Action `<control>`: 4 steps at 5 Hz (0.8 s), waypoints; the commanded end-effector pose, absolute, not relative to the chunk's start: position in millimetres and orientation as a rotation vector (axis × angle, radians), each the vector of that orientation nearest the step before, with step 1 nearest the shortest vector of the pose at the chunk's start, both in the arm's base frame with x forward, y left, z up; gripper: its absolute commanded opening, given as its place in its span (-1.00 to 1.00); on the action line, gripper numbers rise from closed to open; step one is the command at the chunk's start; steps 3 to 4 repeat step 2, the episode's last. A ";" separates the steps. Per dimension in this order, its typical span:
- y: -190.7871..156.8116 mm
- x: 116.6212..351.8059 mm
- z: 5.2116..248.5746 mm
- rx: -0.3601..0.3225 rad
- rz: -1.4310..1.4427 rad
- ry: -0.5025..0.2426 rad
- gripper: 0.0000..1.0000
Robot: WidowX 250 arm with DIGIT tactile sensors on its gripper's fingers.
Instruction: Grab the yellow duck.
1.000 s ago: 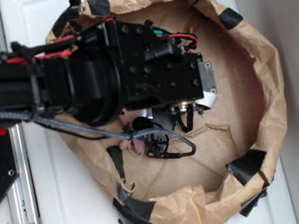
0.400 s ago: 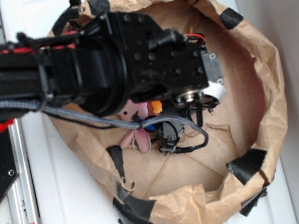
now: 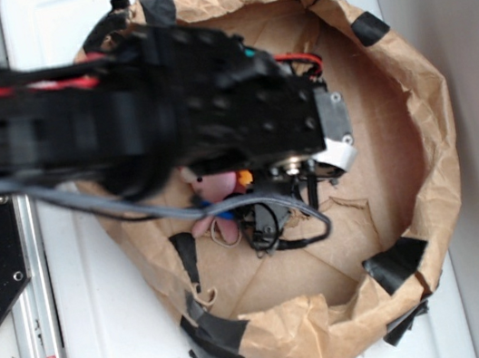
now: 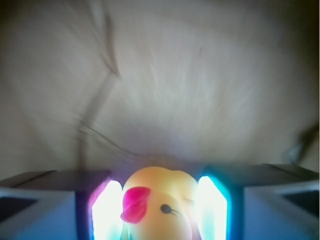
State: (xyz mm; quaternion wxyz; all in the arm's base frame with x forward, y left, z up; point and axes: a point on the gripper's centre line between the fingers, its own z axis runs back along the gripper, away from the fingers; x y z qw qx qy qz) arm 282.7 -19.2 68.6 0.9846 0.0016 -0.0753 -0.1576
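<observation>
In the wrist view the yellow duck [image 4: 167,192] sits between my two brightly lit fingers [image 4: 107,210], its red-pink beak turned left and one dark eye showing. My gripper [image 4: 161,181] is shut on it, with both pads against its sides. The brown paper floor behind it is blurred. From the exterior view only a small yellow-orange patch of the duck [image 3: 244,179] shows under my black wrist [image 3: 247,113], which hides the fingers.
A crumpled brown paper bowl [image 3: 421,112] patched with black tape surrounds the spot. A pink plush [image 3: 213,188] lies just left of the duck, under the arm. A black cable [image 3: 300,238] loops below the wrist. White table lies outside the bowl.
The arm has shifted inside the bowl and now blurs with motion. The yellow-orange patch beside the pink plush was already visible earlier.
</observation>
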 end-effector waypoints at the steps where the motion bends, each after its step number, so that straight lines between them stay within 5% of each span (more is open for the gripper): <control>1: -37.4 298.8 161.3 0.055 -0.204 -0.273 -1.00; 4: -41.4 296.8 155.2 0.044 -0.183 -0.231 -1.00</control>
